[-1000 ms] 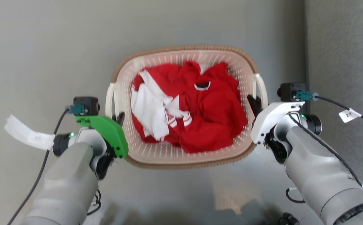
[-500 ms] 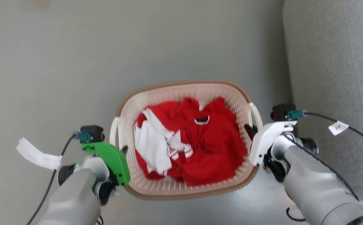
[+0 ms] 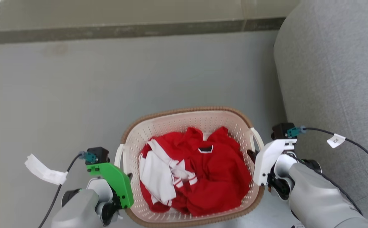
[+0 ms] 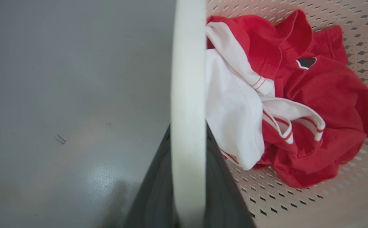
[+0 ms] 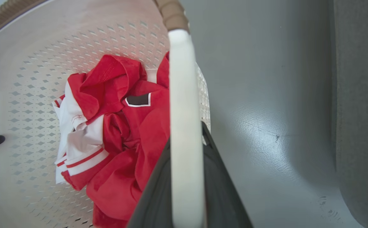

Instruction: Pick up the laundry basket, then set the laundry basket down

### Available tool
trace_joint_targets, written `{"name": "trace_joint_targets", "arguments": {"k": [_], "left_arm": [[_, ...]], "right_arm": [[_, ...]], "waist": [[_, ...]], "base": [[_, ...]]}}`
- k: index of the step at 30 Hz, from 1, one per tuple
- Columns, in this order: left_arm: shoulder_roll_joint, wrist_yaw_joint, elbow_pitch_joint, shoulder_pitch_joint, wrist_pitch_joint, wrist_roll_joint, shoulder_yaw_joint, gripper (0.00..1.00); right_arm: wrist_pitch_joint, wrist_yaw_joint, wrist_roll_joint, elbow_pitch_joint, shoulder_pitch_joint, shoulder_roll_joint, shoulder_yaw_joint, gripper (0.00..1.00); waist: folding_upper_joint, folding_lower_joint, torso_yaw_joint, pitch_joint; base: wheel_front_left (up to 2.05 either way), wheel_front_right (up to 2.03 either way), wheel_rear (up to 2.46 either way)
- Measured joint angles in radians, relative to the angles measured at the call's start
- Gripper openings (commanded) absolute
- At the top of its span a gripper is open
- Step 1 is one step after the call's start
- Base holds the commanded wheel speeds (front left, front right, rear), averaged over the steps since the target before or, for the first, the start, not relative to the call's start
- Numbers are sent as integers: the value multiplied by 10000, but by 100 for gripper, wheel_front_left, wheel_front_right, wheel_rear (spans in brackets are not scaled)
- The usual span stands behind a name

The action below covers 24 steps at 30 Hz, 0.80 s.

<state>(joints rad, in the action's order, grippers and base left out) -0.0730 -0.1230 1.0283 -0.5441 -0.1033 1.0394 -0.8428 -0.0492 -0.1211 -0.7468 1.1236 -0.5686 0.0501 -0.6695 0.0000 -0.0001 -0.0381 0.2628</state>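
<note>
The laundry basket (image 3: pixel 177 122) is cream, perforated, with a brown woven rim, and lies low in the head view holding red and white clothes (image 3: pixel 199 177). My left gripper (image 3: pixel 126 177), under its green cover, is shut on the basket's left loop handle (image 3: pixel 118 155). My right gripper (image 3: pixel 251 154) is shut on the right handle (image 3: pixel 257 137). In the left wrist view the white handle (image 4: pixel 187 79) runs between my left gripper's (image 4: pixel 188 136) dark fingers. The right wrist view shows the other handle (image 5: pixel 184 95) clamped in my right gripper (image 5: pixel 187 136). The basket is off the floor.
A grey upholstered sofa (image 3: pixel 336 79) stands close on the right of the basket. A dark skirting strip (image 3: pixel 123 30) along a wall runs across the top. Grey floor (image 3: pixel 76 95) spreads ahead and to the left. A white tag (image 3: pixel 44 171) hangs on the left cable.
The head camera has moved: basket and grippers sit lower in the picture, and the skirting strip has come into view. Both grippers keep their hold on the handles.
</note>
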Motion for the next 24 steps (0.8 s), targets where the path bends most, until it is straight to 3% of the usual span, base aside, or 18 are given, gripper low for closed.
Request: {"name": "trace_joint_targets", "arguments": {"k": [24], "left_arm": [[-130,6,-46,524,-995,656,-454,0]], "right_arm": [[-1064,12,-746,0,471,61,-548,0]], "waist": [[0,0,-23,-1417]], "base": [[0,0,0]]}}
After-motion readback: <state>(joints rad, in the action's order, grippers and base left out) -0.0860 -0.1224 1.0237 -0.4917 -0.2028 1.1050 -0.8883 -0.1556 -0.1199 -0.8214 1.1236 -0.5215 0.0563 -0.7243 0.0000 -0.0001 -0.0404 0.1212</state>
